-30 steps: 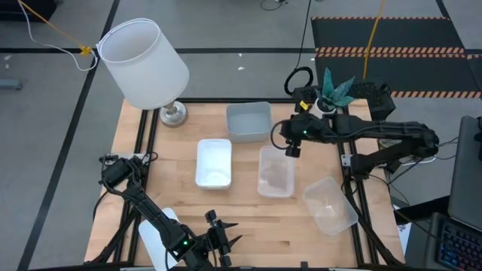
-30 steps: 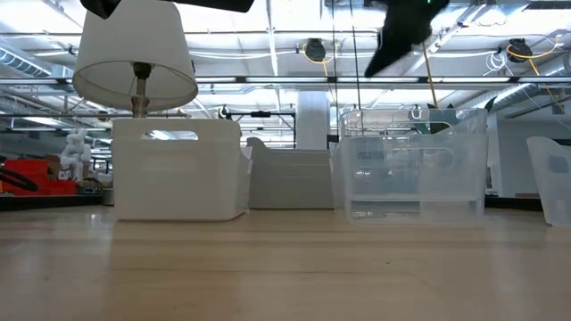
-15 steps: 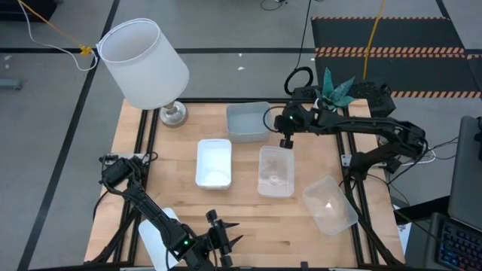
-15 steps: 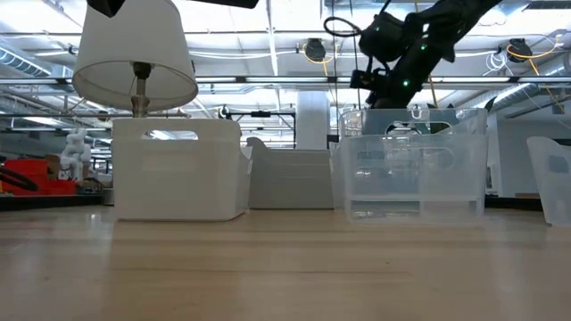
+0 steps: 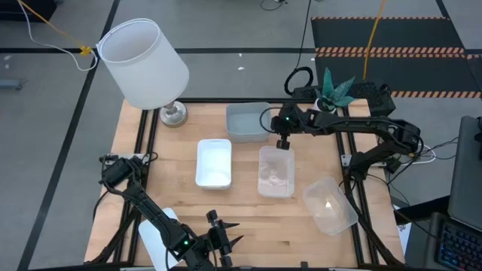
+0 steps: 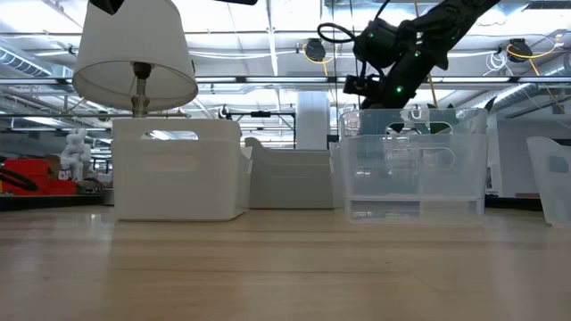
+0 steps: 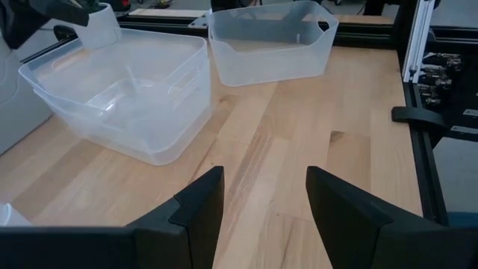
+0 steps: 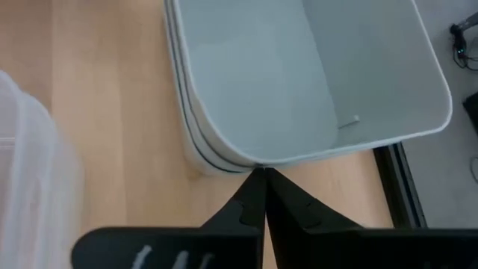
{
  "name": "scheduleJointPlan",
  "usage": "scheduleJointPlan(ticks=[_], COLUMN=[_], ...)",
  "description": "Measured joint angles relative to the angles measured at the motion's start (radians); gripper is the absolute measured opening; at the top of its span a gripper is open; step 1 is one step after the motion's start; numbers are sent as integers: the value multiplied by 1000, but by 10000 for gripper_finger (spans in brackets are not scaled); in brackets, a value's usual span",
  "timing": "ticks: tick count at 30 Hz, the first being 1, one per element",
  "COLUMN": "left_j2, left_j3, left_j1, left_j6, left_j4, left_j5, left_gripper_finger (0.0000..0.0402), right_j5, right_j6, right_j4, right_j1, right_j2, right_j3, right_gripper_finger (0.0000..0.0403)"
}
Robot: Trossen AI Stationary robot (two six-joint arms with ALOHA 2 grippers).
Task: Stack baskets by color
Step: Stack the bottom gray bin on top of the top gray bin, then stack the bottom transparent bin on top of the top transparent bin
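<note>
A light wooden table framed by dark rails stands on a grey floor crossed by black lines, with a tilted white lampshade over its far left corner and the left gripper idle at the near edge, fingers apart. From left to right across the wood sit a white basket, a grey-blue basket farther back, a clear basket and another clear basket at the right edge. The right gripper, fingers pressed together, is at the near right corner of the grey-blue basket's rim, and the low view shows a hall with ceiling lights behind.
</note>
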State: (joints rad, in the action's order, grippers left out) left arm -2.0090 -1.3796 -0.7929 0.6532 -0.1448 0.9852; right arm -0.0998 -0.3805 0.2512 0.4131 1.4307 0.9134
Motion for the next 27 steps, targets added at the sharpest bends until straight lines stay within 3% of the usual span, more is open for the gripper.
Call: scheduleJointPlan(ticks=[13,20,27], left_j2=[0,0,0], left_j3=[0,0,0], left_j1=[0,0,-2], left_j6=[0,-27,-62], left_j4=[0,-2,12], left_j5=[0,0,-12], left_gripper_finger=[191,191,191], right_j5=[-3,-8,-9], right_j6=[45,157,342], right_j4=[30,162,327], right_j1=[-46,-134,-367], right_j2=[-26,-206,-414], right_j3=[0,1,1], right_gripper_finger=[1,0,0])
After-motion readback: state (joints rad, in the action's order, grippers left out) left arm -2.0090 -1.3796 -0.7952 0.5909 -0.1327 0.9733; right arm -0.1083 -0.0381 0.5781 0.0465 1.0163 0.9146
